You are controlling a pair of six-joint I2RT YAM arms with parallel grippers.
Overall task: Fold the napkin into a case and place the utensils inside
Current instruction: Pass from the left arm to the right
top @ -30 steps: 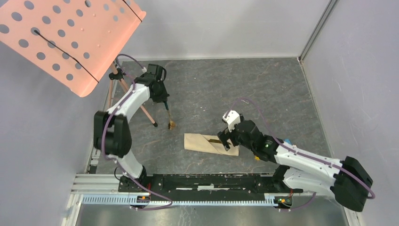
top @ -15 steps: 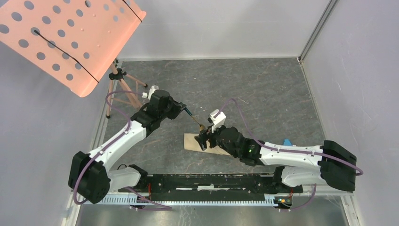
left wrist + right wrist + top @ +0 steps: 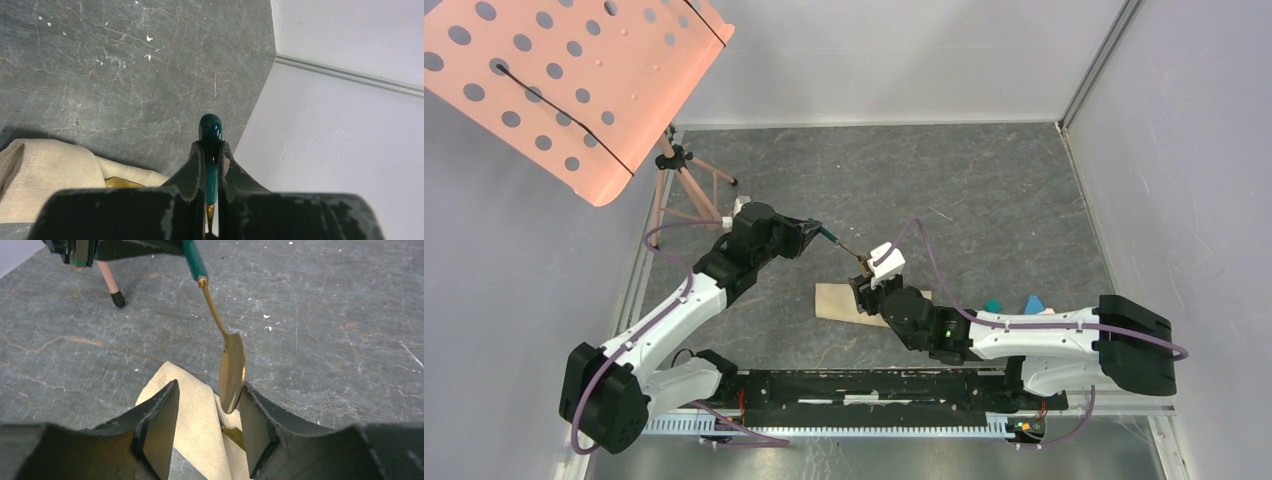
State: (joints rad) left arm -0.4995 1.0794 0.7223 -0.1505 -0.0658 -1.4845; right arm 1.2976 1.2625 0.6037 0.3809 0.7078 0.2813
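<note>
- top view: the left pincer [image 3: 814, 232] is clamped on a gold spoon with a dark teal handle [image 3: 844, 247], held in the air with its bowl at the right pincer [image 3: 864, 288]. a folded beige cloth napkin [image 3: 834, 300] lies on the grey marbled bench [image 3: 984, 190] beneath.
- left wrist: the pincer [image 3: 211, 150] is closed tight on the spoon's handle [image 3: 210, 127], with the napkin [image 3: 45, 170] to the left.
- right wrist: the pincer [image 3: 209, 390] is half open and grips nothing. the spoon bowl [image 3: 232, 372] hangs between its fingers, above the napkin [image 3: 192, 412].

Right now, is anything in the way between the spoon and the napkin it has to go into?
Nothing visible blocks it. The spoon, held by the left gripper, hangs with its bowl between the open fingers of the right gripper, close against one of them, and the napkin lies directly below.
</note>
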